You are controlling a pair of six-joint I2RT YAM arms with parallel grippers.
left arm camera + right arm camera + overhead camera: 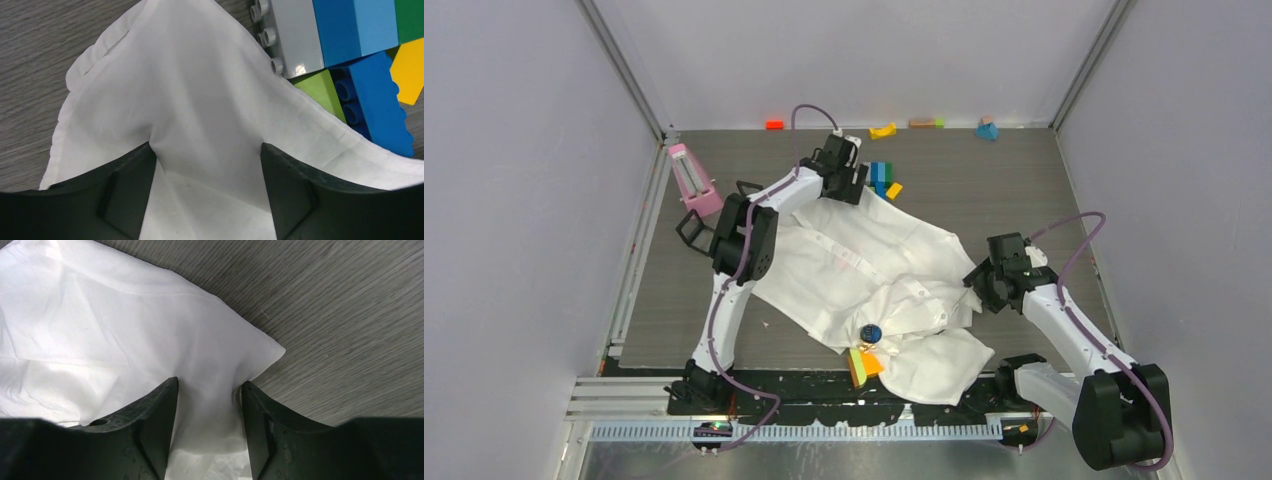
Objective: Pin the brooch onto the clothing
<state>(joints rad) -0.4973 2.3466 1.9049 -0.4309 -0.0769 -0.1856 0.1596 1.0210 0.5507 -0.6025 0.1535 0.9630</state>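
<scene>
Left gripper [206, 147] fingers stand wide apart over the shirt [200, 75] beside toy blocks [350, 30]; right gripper [209, 382], gap narrower, straddles its corner. Only overhead shows the brooch [870, 332].

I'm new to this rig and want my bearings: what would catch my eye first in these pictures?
First the crumpled white shirt, sprawled across the middle of the table, with a small dark-blue brooch lying on it near the front edge. The left gripper straddles the shirt's far corner beside bright toy blocks. The right gripper straddles its right-hand corner; both have their jaws apart.
</scene>
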